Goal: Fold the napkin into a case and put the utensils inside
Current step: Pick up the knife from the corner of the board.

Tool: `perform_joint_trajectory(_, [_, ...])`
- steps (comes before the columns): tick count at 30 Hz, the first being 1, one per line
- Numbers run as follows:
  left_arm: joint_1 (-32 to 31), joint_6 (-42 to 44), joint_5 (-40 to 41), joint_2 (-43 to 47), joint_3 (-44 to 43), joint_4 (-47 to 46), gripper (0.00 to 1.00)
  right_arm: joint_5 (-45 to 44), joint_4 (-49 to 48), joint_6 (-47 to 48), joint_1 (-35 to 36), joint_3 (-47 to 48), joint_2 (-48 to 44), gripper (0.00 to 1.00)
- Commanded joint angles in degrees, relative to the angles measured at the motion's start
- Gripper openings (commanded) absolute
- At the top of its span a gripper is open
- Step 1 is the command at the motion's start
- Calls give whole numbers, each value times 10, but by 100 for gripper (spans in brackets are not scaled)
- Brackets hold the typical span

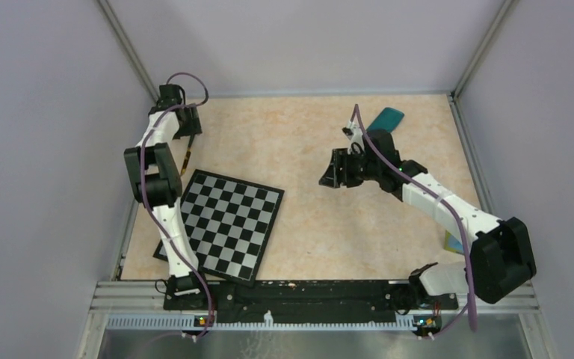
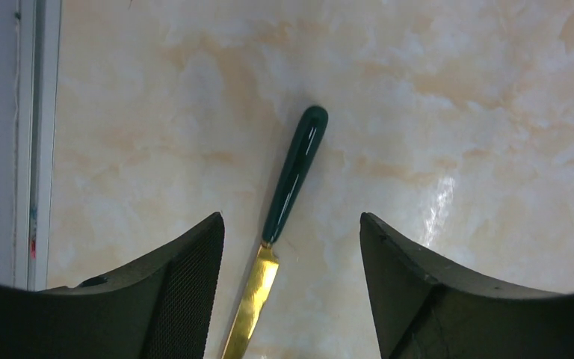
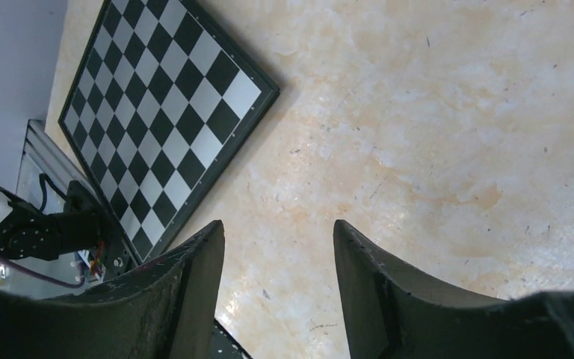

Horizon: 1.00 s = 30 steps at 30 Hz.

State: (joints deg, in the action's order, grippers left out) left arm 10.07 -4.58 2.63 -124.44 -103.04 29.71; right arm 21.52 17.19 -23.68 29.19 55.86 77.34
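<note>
On the beige marbled table (image 1: 306, 217), the left gripper (image 2: 290, 224) hangs open astride a slim green-handled, gold-bladed utensil (image 2: 295, 172), seemingly lined up to grasp it, while the right gripper (image 3: 278, 228), open and empty, hovers near the folded teal-green cloth case (image 1: 385, 118) at the far right.

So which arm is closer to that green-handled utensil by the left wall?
Left. The left gripper, open, hangs right above the utensil, which shows between its jaws. The right gripper, also open, is far across the table, near the teal napkin.
</note>
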Motion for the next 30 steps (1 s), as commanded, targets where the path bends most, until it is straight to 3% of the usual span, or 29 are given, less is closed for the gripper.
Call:
perform_joint_trajectory(1, [-1,39,24,-64,-101,62,71,2,-14,5,0,-19,-40,55])
perform_joint_trajectory(8, [0,59,13,-123,-132,67,60,-13,-7,5,-1,-26,-42,55])
perform_joint_trajectory(17, [2,74,52,-121,-144,78,0,-24,5,1,-1,-28,-59,54])
perform_joint_trajectory(22, [2,53,104,15,-104,8,0,-38,12,5,-1,-37,-68,54])
perform_joint_trajectory(30, [-25,-16,46,349,99,-181,0,-32,-24,2,-1,-31,-37,54])
